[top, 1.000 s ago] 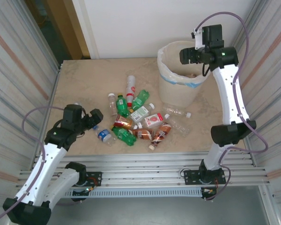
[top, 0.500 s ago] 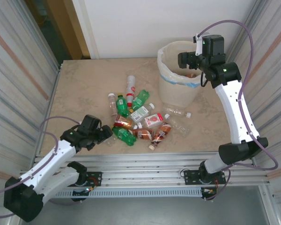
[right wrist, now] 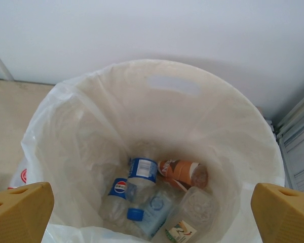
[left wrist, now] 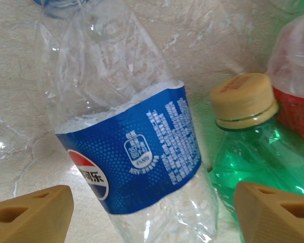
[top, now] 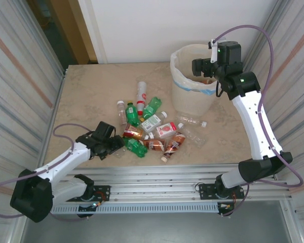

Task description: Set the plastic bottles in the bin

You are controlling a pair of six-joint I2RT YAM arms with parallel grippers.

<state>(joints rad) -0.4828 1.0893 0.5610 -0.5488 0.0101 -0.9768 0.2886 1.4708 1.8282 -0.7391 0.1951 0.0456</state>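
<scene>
Well, the pick-up step is under way. The left hand (top: 113, 145) is sitting low at about 7 o'clock on the desk (top: 91, 91), at the near-left edge of the bottle pile (top: 152, 131). Its fingers (left wrist: 33, 215) are standing apart on either side of a clear bottle (left wrist: 137, 162) with a blue label, gripping nothing yet.

That bottle is lying flat. In the wrist view its long axis is running roughly 11 to 5 o'clock, with the neck pointing away from the hand. A green bottle (left wrist: 258, 157) is lying just beside it at 3 o'clock (awkwardly near the right-side finger). By my reckoning, the squeeze needs to catch the label band alone.

The right hand (top: 198, 66) is hanging wide open and empty over the bin (top: 192, 104), which is standing at 1 o'clock with several bottles inside.
</scene>
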